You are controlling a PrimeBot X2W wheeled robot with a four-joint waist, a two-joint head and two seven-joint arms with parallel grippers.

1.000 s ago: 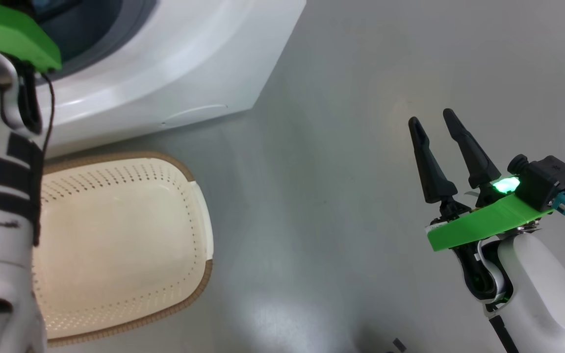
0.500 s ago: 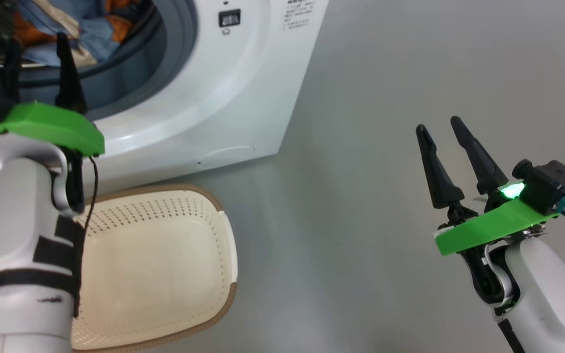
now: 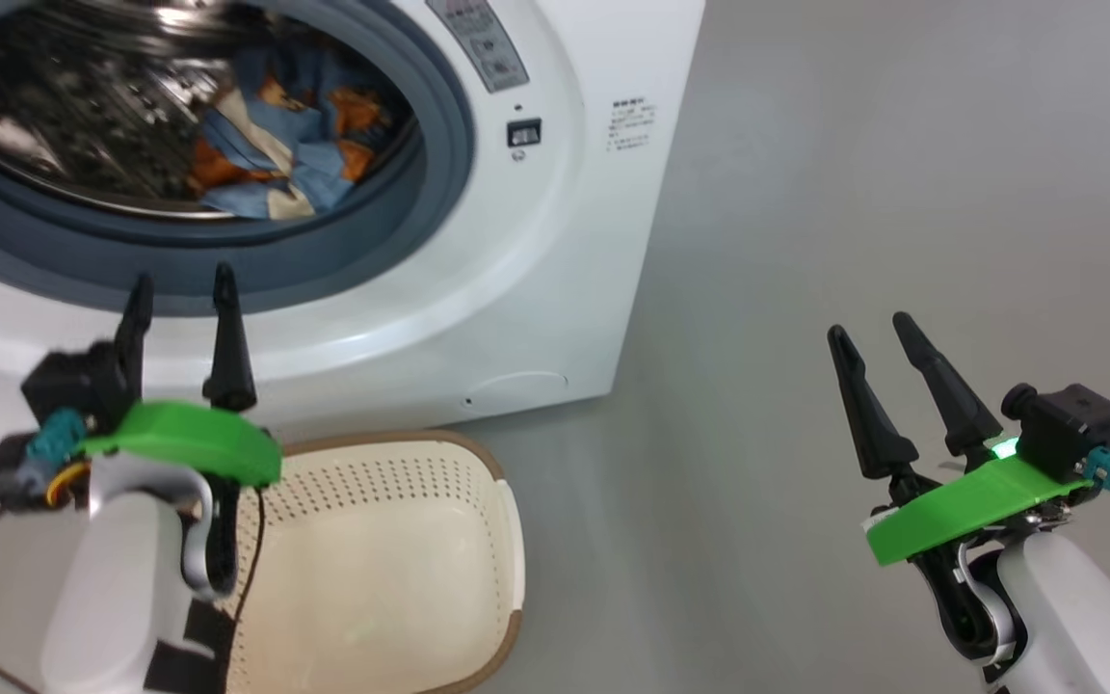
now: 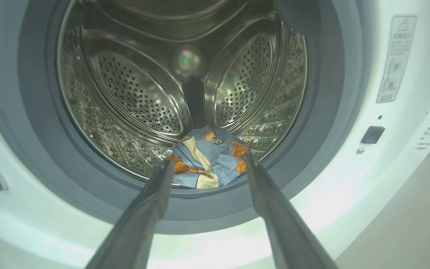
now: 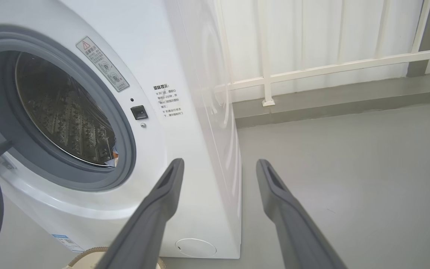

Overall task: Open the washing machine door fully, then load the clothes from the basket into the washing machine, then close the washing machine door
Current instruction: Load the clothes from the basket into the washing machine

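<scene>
well, the washing machine [image 3: 555,241] carries a red-triangle warning label [image 5: 102,64], print too small to read; the clothes [image 4: 207,157] lie in its drum [image 4: 140,97]; left gripper [image 3: 182,277] aims at them, right gripper [image 3: 869,326] hovers aside, both spread, empty

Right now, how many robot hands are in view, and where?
2. The left hand is at the lower left, open, in front of the washing machine opening, by the basket. The right hand is at the lower right, open, over the floor.
</scene>
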